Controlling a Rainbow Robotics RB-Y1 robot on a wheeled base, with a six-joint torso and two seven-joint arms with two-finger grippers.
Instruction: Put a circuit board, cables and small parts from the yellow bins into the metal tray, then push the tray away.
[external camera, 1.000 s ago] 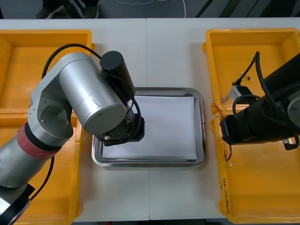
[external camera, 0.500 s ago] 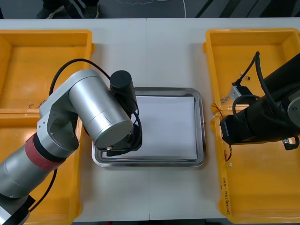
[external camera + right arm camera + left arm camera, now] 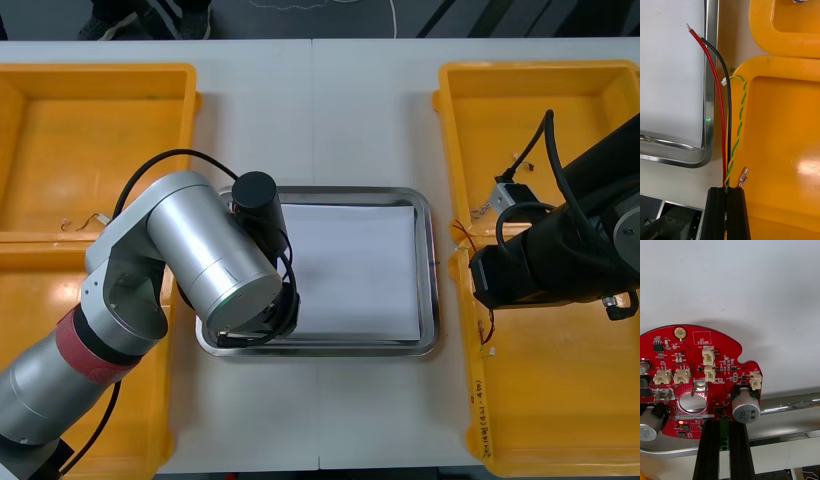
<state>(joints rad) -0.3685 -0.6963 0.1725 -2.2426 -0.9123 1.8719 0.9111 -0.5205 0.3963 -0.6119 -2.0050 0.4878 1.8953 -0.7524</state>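
Note:
A round red circuit board (image 3: 696,378) hangs over the white inside of the metal tray (image 3: 790,405), close to its shiny rim. My left gripper (image 3: 724,423) is shut on the board's edge at a green connector. In the front view the left arm (image 3: 215,265) covers the tray's (image 3: 432,270) near left corner. My right gripper (image 3: 727,191) is shut on a cable bundle (image 3: 727,123) of a red wire, a black wire and a twisted yellow-green pair. The bundle lies along the gap between the tray rim (image 3: 709,93) and a yellow bin (image 3: 782,150).
Two yellow bins (image 3: 90,130) stand at the left and two (image 3: 560,400) at the right. A small metal part (image 3: 505,192) with wires lies in the far right bin. A thin cable (image 3: 85,222) lies in the far left bin. The right arm (image 3: 550,260) hangs over the right bins.
My left arm has swung nearer, settling over the tray's near left corner. The right arm has not moved.

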